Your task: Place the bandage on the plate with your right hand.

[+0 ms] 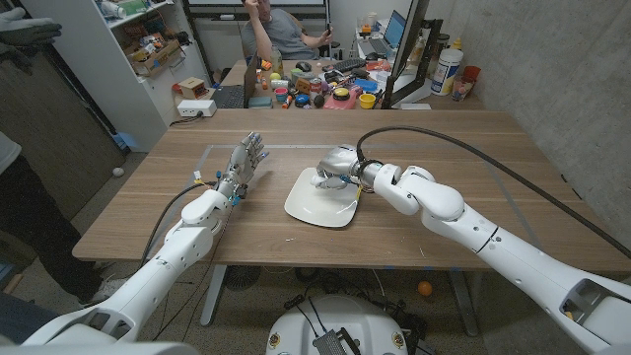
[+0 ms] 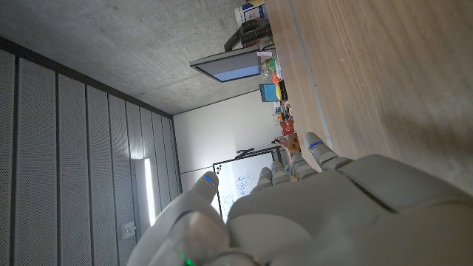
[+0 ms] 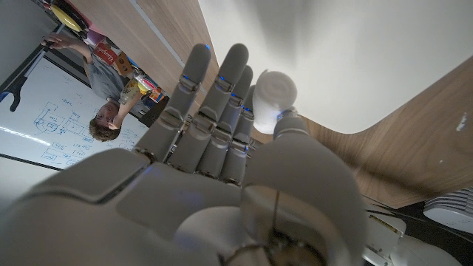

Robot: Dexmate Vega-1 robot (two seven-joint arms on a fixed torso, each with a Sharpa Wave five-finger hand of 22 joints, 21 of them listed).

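- While the right side does the work, the left hand just hovers edge-down toward the table's left side, fingers apart and holding nothing, probably parked out of the way.
- Plate sits mid-table, white and squarish, well apart from that hand.
- Right hand hovers over the plate's far edge, palm down. In the right wrist view a white bandage roll is pinched at its fingertips above the plate, so I'd guess it's about ready to let go.
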